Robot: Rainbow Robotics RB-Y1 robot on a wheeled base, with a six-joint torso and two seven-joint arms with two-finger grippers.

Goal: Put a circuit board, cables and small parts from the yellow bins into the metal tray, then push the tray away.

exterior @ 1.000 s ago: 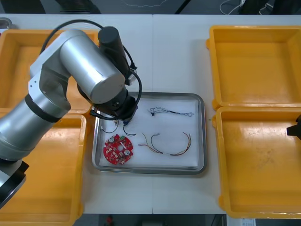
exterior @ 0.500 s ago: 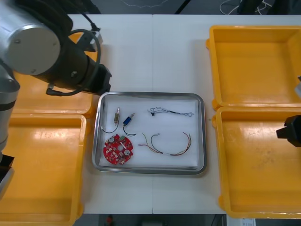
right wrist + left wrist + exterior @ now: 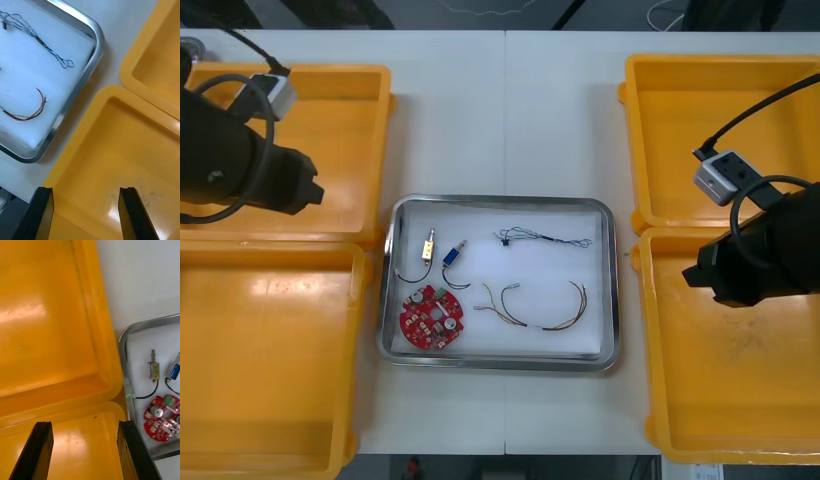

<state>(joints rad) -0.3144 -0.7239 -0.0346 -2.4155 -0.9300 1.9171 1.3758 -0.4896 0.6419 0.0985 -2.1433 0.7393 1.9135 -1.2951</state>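
Note:
The metal tray (image 3: 612, 280), white inside, lies at the table's middle. In it are a round red circuit board (image 3: 432, 318), a twisted blue and white cable (image 3: 545, 239), a red and yellow cable (image 3: 540, 310) and two small metal parts (image 3: 428, 243) with black leads. My left gripper (image 3: 84, 424) stands open with nothing between its fingers. It hovers over the seam of the two left yellow bins (image 3: 45, 315), left of the tray's rim (image 3: 125, 338). My right gripper (image 3: 86, 189) is open over the near right bin (image 3: 123, 157), beside the tray's corner (image 3: 95, 41).
Two yellow bins (image 3: 290, 130) flank the tray on the left and two (image 3: 725, 140) on the right, all bare inside. The left arm (image 3: 240, 165) hangs over the far left bin and the right arm (image 3: 760, 255) over the near right one. White table lies beyond the tray.
The left arm has pulled back from the tray's left part to above the far left bin. The right arm has come in from the right edge over the near right bin.

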